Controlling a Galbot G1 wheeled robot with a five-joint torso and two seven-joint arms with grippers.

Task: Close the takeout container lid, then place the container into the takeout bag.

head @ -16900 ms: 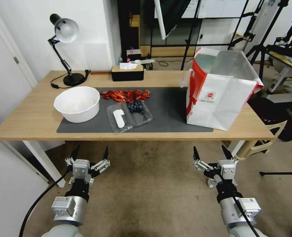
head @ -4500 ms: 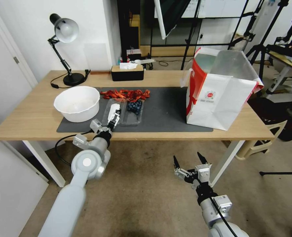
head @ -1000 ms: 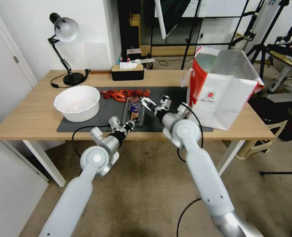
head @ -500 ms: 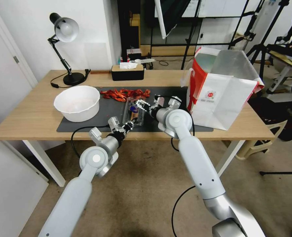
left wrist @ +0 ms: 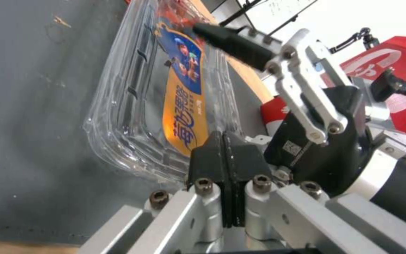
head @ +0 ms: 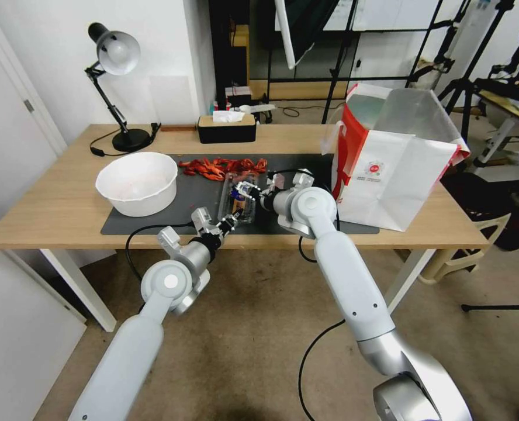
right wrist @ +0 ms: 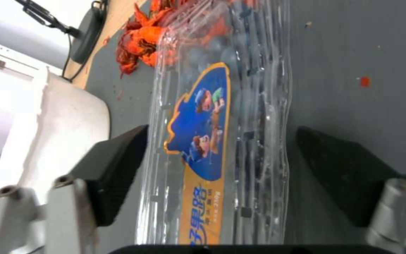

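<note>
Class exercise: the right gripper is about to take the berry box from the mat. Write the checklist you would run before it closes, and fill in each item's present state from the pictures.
1. Lid folded down over the takeout container: ok; whether it has latched: cannot tell.
2. Right gripper open, one finger on each side of the container: ok.
3. Left gripper out of the way: not ok; it is shut at the container's near edge.
4. Container resting on the dark mat: ok.
5. Takeout bag upright with its mouth open: ok.
6. Red crayfish pile apart from the container: cannot tell; it lies right at the far end.
</note>
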